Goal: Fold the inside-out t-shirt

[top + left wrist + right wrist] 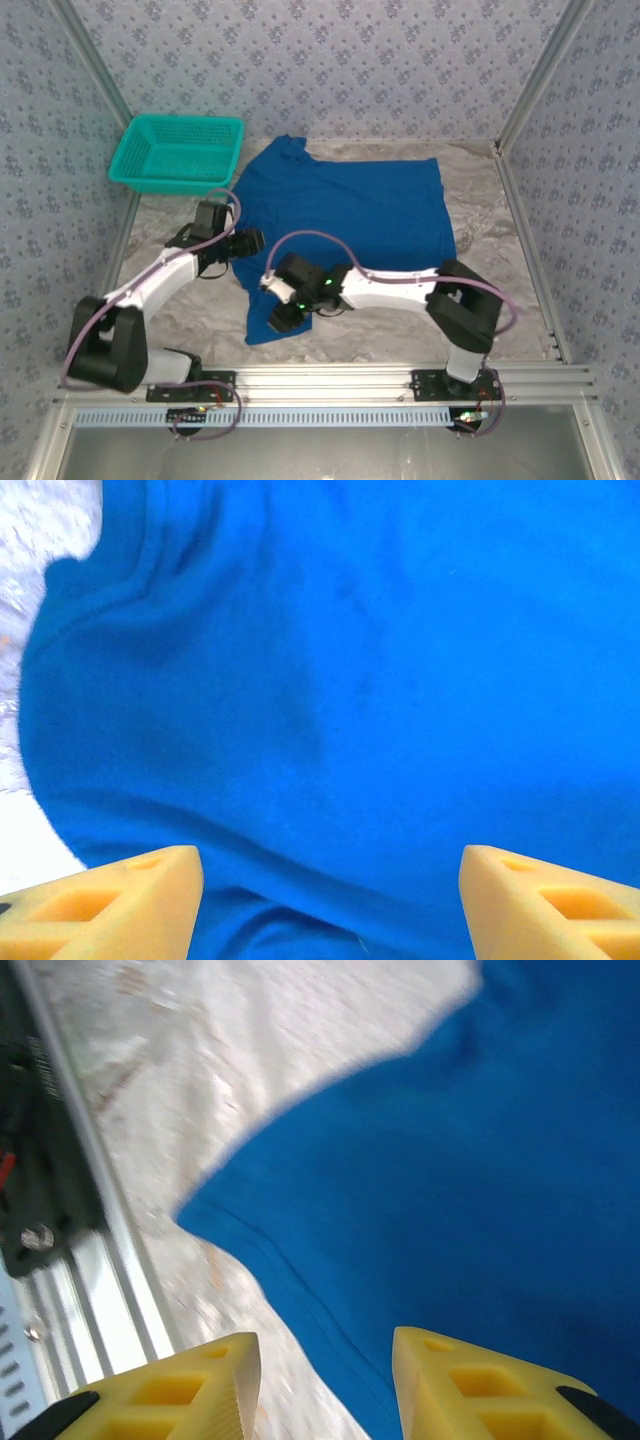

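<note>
1 tee [350,205], 1 bskt [178,150], 2 arms [165,275] [390,288]

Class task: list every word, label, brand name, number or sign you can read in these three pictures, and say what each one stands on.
No readable text anywhere in these pictures.
t-shirt: plain blue cloth, no print or label in sight.
basket: no lettering visible.
pale strip at the near edge: fine repeated marks, too small to read.
wallpaper: a small repeated pattern, not letters.
</note>
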Controlling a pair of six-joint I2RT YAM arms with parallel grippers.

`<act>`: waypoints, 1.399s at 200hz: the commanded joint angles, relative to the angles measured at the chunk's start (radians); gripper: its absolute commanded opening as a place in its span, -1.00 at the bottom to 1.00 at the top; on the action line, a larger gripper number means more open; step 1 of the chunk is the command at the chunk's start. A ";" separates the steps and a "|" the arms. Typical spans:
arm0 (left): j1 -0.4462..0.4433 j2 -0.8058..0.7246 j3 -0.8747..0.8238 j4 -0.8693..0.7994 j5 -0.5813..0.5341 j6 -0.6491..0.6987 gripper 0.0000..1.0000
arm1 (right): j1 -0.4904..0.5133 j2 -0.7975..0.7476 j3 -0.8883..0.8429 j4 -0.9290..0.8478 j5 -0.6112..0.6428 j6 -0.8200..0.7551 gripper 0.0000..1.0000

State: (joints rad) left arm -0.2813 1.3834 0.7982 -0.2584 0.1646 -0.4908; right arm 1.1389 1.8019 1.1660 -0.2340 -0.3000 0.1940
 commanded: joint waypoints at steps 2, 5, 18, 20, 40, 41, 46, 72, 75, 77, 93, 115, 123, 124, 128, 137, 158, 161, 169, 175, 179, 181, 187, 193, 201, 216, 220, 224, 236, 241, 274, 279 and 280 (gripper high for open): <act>0.004 0.114 0.074 0.039 0.063 0.002 0.35 | 0.048 0.098 0.105 0.023 -0.082 -0.074 -0.18; 0.003 0.133 0.083 0.041 0.071 0.004 0.35 | 0.049 0.110 0.112 0.025 -0.086 -0.076 -0.19; -0.001 0.200 0.121 0.043 0.095 0.012 0.33 | 0.050 0.155 0.143 0.018 -0.102 -0.088 -0.21; -0.003 0.209 0.125 0.043 0.096 0.012 0.33 | 0.050 0.163 0.146 0.016 -0.102 -0.089 -0.21; -0.004 0.280 0.152 0.054 0.098 0.011 0.32 | 0.044 0.216 0.175 -0.016 -0.108 -0.099 -0.26; -0.004 0.282 0.153 0.054 0.097 0.011 0.32 | 0.044 0.218 0.176 -0.018 -0.109 -0.100 -0.27; -0.004 0.293 0.156 0.057 0.098 0.012 0.32 | 0.044 0.226 0.176 -0.024 -0.116 -0.100 -0.27; -0.003 0.326 0.164 0.055 0.087 0.020 0.32 | 0.045 0.242 0.158 -0.078 -0.147 -0.116 -0.30; -0.003 0.328 0.164 0.055 0.087 0.021 0.32 | 0.045 0.241 0.155 -0.089 -0.149 -0.119 -0.29; -0.003 0.329 0.164 0.054 0.085 0.022 0.32 | 0.045 0.241 0.152 -0.097 -0.151 -0.122 -0.29; -0.003 0.342 0.167 0.046 0.074 0.033 0.32 | 0.047 0.230 0.129 -0.146 -0.172 -0.144 -0.30; -0.001 0.362 0.171 0.018 0.049 0.050 0.32 | 0.050 0.198 0.087 -0.192 -0.218 -0.175 -0.29; 0.000 0.366 0.169 0.013 0.038 0.056 0.32 | 0.054 0.184 0.075 -0.204 -0.234 -0.184 -0.29; 0.000 0.366 0.168 0.011 0.037 0.057 0.32 | 0.055 0.182 0.073 -0.204 -0.236 -0.186 -0.29; 0.001 0.367 0.166 0.008 0.033 0.059 0.32 | 0.057 0.173 0.065 -0.208 -0.243 -0.191 -0.29; 0.001 0.370 0.164 0.002 0.028 0.063 0.32 | 0.060 0.152 0.051 -0.206 -0.261 -0.200 -0.30; 0.004 0.373 0.169 -0.002 0.022 0.072 0.32 | 0.061 0.124 0.058 -0.194 -0.270 -0.201 -0.27; 0.003 0.373 0.171 -0.003 0.022 0.072 0.32 | 0.061 0.121 0.064 -0.191 -0.269 -0.199 -0.26; 0.004 0.370 0.178 -0.005 0.027 0.072 0.32 | 0.059 0.114 0.079 -0.188 -0.268 -0.198 -0.24; 0.004 0.367 0.182 -0.005 0.031 0.071 0.32 | 0.059 0.109 0.093 -0.182 -0.268 -0.195 -0.22; 0.003 0.363 0.186 -0.009 0.034 0.072 0.33 | 0.058 0.102 0.100 -0.176 -0.268 -0.191 -0.20; 0.004 0.363 0.188 -0.011 0.035 0.072 0.33 | 0.059 0.100 0.104 -0.174 -0.268 -0.189 -0.19; 0.003 0.356 0.196 -0.016 0.038 0.072 0.34 | 0.058 0.088 0.111 -0.158 -0.272 -0.182 -0.17; 0.003 0.349 0.202 -0.022 0.038 0.072 0.35 | 0.056 0.075 0.113 -0.141 -0.279 -0.173 -0.15; 0.004 0.332 0.210 -0.026 0.037 0.072 0.36 | 0.054 0.050 0.108 -0.113 -0.281 -0.157 -0.13; 0.002 0.282 0.213 -0.030 0.031 0.062 0.39 | 0.031 -0.014 0.061 -0.062 -0.271 -0.112 -0.11; 0.002 0.263 0.208 -0.027 0.030 0.059 0.40 | 0.020 -0.036 0.043 -0.052 -0.263 -0.098 -0.10; 0.002 0.240 0.203 -0.026 0.026 0.052 0.41 | 0.009 -0.059 0.008 -0.044 -0.251 -0.084 -0.09; -0.001 0.161 0.171 -0.025 0.025 0.029 0.43 | -0.033 -0.138 -0.075 -0.051 -0.182 -0.044 -0.09; -0.005 0.120 0.148 -0.027 0.028 0.017 0.44 | -0.056 -0.177 -0.107 -0.060 -0.136 -0.022 -0.09; -0.073 -0.163 -0.026 -0.161 -0.002 -0.064 0.45 | -0.285 -0.457 -0.272 -0.293 0.242 0.208 -0.02; -0.083 -0.196 -0.048 -0.197 -0.010 -0.083 0.45 | -0.324 -0.497 -0.279 -0.355 0.340 0.264 0.01; -0.085 -0.201 -0.052 -0.203 -0.011 -0.086 0.45 | -0.331 -0.504 -0.281 -0.359 0.354 0.279 0.02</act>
State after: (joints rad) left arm -0.3153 1.3197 0.8452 -0.2924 0.1844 -0.4942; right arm 0.9478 1.4528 0.9489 -0.3576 -0.3264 0.2272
